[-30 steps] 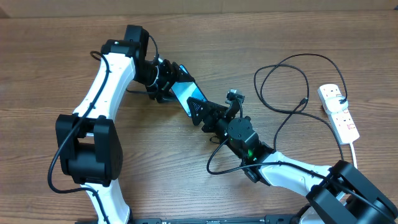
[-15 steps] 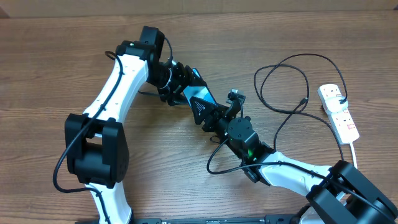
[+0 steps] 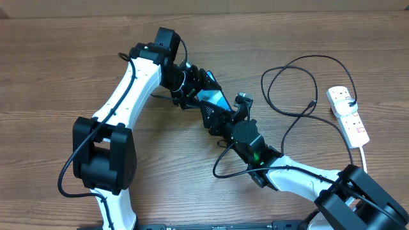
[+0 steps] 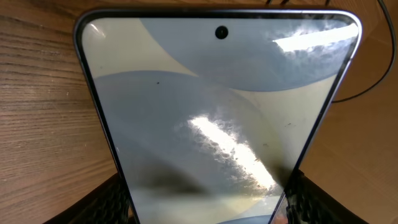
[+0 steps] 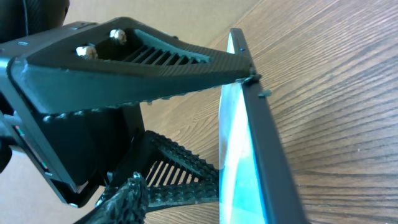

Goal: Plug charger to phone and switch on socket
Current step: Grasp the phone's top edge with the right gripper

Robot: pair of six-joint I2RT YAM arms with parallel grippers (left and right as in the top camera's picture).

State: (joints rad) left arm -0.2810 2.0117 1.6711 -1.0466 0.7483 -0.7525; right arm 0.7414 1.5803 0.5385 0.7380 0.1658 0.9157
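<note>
Wood table (image 3: 57,51), phone (image 3: 216,99) in left jaws

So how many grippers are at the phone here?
2. The left gripper clamps the phone's far end, fingers on both edges; the right gripper straddles its near end, though whether it grips is unclear. Neither is hidden.

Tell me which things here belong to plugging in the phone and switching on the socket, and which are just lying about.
For the job:
slim cyan-screened smartphone
long thin black charger cable
white two-outlet power strip with red switches

Just there:
brown wooden table
pale beige strip along the far edge
</note>
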